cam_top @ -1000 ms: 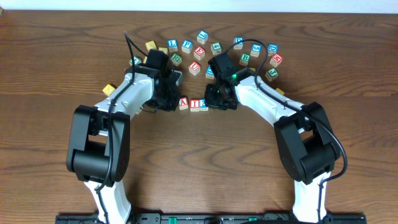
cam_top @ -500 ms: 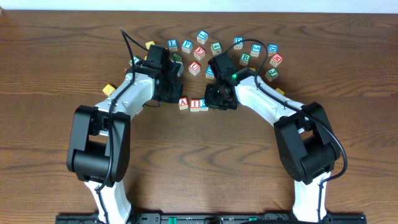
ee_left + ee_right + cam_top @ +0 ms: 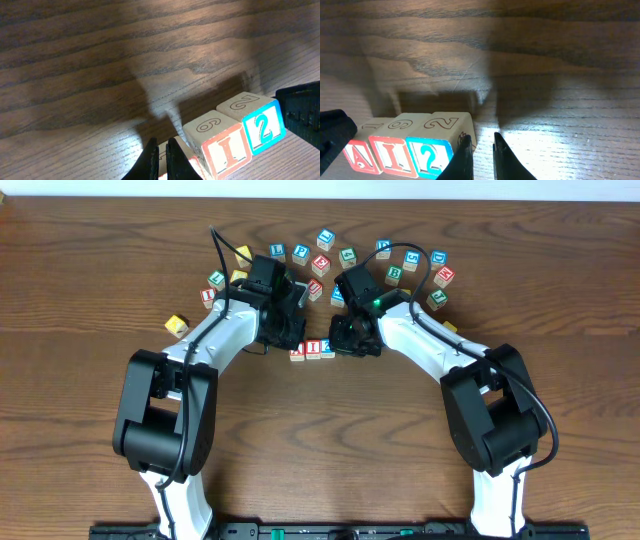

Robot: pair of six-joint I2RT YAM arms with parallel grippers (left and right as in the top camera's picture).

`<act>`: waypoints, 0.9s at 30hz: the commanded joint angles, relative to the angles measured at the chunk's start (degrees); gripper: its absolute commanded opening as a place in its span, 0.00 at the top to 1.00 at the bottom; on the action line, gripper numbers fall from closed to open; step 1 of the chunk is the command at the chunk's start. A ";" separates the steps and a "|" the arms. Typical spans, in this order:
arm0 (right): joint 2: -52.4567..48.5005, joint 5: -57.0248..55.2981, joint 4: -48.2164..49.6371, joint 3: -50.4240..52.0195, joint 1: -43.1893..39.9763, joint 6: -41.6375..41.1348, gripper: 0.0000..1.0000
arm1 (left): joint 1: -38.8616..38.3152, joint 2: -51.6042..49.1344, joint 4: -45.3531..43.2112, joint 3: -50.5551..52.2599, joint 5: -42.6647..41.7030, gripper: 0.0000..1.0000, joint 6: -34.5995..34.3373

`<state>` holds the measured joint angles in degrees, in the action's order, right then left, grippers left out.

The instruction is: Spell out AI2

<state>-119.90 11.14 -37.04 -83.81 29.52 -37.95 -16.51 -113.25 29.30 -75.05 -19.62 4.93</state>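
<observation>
The three cubes stand in a row reading A (image 3: 359, 156), I (image 3: 392, 158), 2 (image 3: 430, 158), with sides touching. From overhead they sit mid-table as A (image 3: 297, 353), I (image 3: 313, 348) and 2 (image 3: 327, 348). My left gripper (image 3: 161, 146) is shut and empty, its tips over the A cube (image 3: 186, 153), beside the I cube (image 3: 227, 150) and the 2 cube (image 3: 262, 127). My right gripper (image 3: 481, 136) is shut to a narrow slit with nothing in it. Its left finger (image 3: 462, 157) rests against the 2 cube's right side.
Several other letter cubes (image 3: 322, 264) lie in an arc behind the row. A plain yellow cube (image 3: 177, 325) sits to the left, with two more cubes (image 3: 212, 285) near it. Both arms (image 3: 420, 345) lean in from the front corners.
My left gripper has swung right, onto the A cube, and that cube now sits tight against the I cube. The right arm has held still.
</observation>
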 commanded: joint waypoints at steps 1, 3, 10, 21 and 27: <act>-0.79 -0.07 0.02 0.33 0.48 -0.55 0.91 | 0.20 1.16 0.13 -1.20 -0.63 0.92 1.03; -0.79 -0.07 0.02 0.33 0.48 -0.55 0.91 | 0.26 1.16 -0.31 -1.22 0.20 0.93 1.01; -0.79 -0.07 0.02 0.33 0.48 -0.55 0.90 | 3.08 1.42 1.75 -5.51 3.63 0.93 0.76; -1.01 -0.11 0.02 0.33 0.48 -0.55 0.89 | 3.78 2.03 13.11 -5.79 2.12 0.92 0.04; -1.09 -0.09 0.02 0.33 0.48 -0.55 0.90 | 3.74 2.01 15.72 -2.84 2.10 0.93 -3.58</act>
<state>-119.96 11.14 -37.06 -83.81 29.56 -37.98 -12.86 -111.92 44.38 -79.37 -17.28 2.94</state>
